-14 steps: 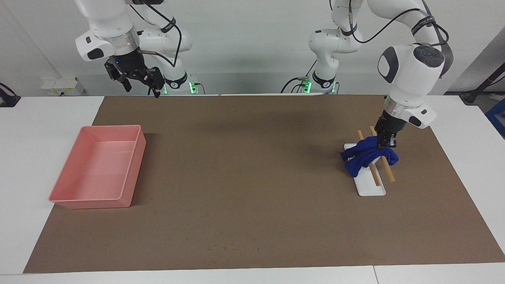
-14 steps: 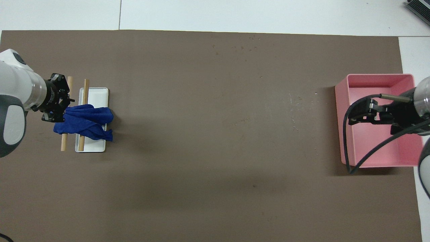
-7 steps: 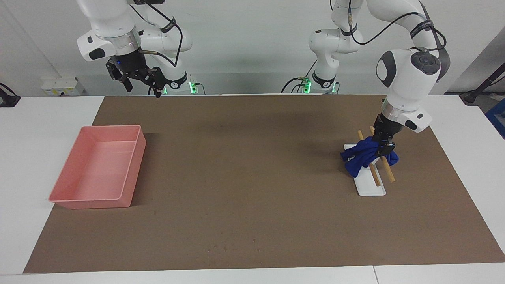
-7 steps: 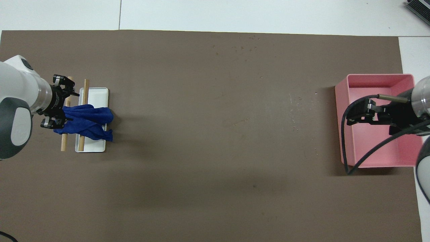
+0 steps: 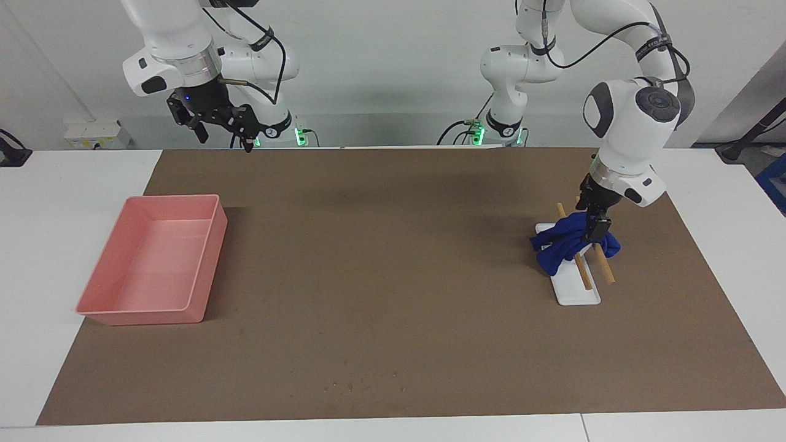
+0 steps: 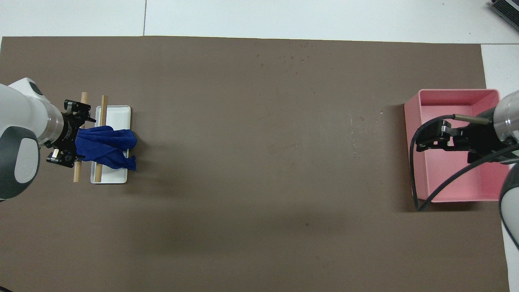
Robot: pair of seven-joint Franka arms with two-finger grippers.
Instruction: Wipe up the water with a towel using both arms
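The blue towel hangs bunched over two wooden rods that rest across a small white tray at the left arm's end of the mat. My left gripper stands open just above the towel's edge, its fingers spread to either side and holding nothing. My right gripper hangs open and empty in the air over the pink tray. I cannot make out any water, only faint specks on the mat.
A brown mat covers most of the white table. The pink tray sits at the right arm's end with nothing in it. The right arm's black cable loops over that tray's edge.
The left gripper has opened and let go of the towel, which stays draped on the rods; the gripper has moved slightly. The right gripper has stayed at about the same height.
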